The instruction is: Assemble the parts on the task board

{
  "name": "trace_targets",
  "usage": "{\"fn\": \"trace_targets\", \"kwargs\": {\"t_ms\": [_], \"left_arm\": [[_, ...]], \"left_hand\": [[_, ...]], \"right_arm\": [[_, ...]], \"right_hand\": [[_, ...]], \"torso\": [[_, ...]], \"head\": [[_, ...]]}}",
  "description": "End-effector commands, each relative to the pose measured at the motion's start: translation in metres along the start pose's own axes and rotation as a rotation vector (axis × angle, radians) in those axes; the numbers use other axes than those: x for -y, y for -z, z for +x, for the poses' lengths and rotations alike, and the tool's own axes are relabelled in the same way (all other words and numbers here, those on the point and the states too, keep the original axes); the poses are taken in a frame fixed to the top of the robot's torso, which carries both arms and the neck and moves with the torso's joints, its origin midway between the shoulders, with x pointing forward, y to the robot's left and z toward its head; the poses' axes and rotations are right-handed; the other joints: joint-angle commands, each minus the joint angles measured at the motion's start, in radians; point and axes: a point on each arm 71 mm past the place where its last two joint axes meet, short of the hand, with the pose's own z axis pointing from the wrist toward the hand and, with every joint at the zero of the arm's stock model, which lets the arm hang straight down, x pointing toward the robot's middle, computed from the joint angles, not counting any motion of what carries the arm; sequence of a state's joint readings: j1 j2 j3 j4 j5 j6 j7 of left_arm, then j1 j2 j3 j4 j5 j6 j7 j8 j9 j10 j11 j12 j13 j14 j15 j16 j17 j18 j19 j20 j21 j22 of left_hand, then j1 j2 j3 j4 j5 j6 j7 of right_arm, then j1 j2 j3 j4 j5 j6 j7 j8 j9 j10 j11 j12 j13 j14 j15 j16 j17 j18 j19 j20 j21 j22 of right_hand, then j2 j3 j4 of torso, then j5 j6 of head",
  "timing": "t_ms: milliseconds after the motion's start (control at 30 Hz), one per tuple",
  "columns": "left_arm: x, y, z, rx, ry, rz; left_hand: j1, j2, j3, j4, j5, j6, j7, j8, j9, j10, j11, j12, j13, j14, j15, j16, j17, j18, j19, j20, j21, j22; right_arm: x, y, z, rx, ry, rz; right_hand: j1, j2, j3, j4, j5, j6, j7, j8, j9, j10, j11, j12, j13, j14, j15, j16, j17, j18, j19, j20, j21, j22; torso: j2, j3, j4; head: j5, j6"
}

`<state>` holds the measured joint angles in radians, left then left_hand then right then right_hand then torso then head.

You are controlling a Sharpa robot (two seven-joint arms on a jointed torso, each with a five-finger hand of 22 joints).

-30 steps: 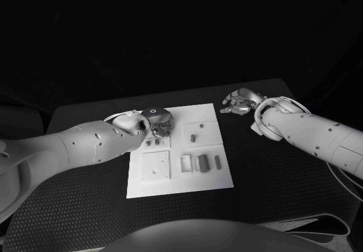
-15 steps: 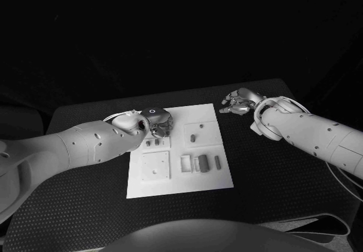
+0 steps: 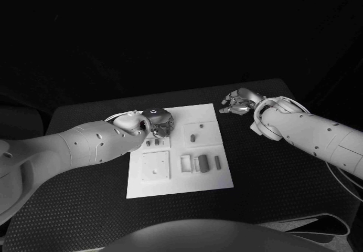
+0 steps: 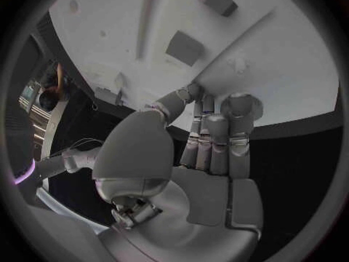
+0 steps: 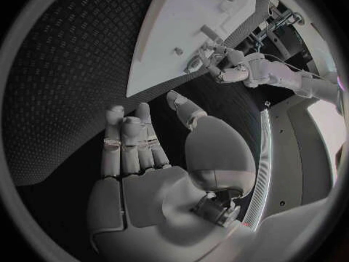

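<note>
Black table (image 3: 91,210), task board (image 3: 181,181) centred, parts (image 3: 200,163) lay on it. Left hand (image 3: 157,122) hovered over board's far-left corner, unmoved over last second, grasp state unclear. Right hand (image 3: 241,102) released, parked off board. No assembly progress.

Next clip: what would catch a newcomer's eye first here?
The white task board in the middle of the black table, with small grey parts lying on it. The left robot hand hovers over the board's far left corner, holding nothing visible. The right robot hand hangs over the table beyond the board's far right corner, fingers apart.
</note>
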<state>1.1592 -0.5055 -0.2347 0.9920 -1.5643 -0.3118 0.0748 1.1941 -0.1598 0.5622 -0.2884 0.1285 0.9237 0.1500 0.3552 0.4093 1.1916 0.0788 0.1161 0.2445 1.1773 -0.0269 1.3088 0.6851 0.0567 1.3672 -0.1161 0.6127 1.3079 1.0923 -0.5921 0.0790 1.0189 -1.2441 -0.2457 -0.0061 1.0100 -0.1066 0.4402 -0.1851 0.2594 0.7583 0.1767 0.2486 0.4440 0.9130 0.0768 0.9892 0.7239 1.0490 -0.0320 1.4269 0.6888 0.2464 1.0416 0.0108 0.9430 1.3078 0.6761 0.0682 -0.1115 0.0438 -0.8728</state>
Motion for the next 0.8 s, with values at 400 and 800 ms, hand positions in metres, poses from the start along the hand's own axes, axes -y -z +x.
{"fn": "trace_targets", "kwargs": {"t_ms": [400, 800], "left_arm": [[0.0038, -0.0017, 0.0047, -0.033, -0.002, 0.010], [0.0015, -0.0029, 0.0061, -0.052, -0.013, -0.006]], "left_hand": [[-0.003, 0.012, 0.005, 0.002, -0.005, 0.010, 0.000, 0.001, -0.001, 0.006, -0.001, 0.006, 0.006, 0.000, -0.008, 0.005, -0.002, 0.141, 0.002, -0.010, 0.004, 0.018], [-0.008, 0.031, 0.007, 0.001, -0.005, 0.028, -0.008, 0.007, 0.001, 0.028, -0.011, 0.015, 0.028, 0.015, -0.018, 0.011, -0.004, 0.138, 0.015, -0.020, 0.010, 0.019]], "right_arm": [[-0.0015, 0.0000, 0.0013, -0.011, 0.006, -0.012], [-0.0016, 0.0000, 0.0013, -0.012, 0.006, -0.012]], "right_hand": [[-0.010, 0.001, 0.000, 0.001, -0.001, 0.001, 0.011, 0.006, -0.002, -0.008, -0.002, 0.006, -0.002, -0.008, -0.002, -0.004, -0.001, 0.015, 0.001, -0.006, -0.003, 0.016], [-0.010, 0.001, 0.000, 0.001, -0.001, 0.001, 0.011, 0.006, -0.002, -0.008, -0.002, 0.006, -0.002, -0.008, -0.002, -0.004, -0.002, 0.015, 0.001, -0.006, -0.003, 0.016]], "torso": [[0.000, -0.0002, 0.0001], [0.000, -0.0001, -0.0001]], "head": [[-0.002, 0.000], [-0.003, 0.000]]}}
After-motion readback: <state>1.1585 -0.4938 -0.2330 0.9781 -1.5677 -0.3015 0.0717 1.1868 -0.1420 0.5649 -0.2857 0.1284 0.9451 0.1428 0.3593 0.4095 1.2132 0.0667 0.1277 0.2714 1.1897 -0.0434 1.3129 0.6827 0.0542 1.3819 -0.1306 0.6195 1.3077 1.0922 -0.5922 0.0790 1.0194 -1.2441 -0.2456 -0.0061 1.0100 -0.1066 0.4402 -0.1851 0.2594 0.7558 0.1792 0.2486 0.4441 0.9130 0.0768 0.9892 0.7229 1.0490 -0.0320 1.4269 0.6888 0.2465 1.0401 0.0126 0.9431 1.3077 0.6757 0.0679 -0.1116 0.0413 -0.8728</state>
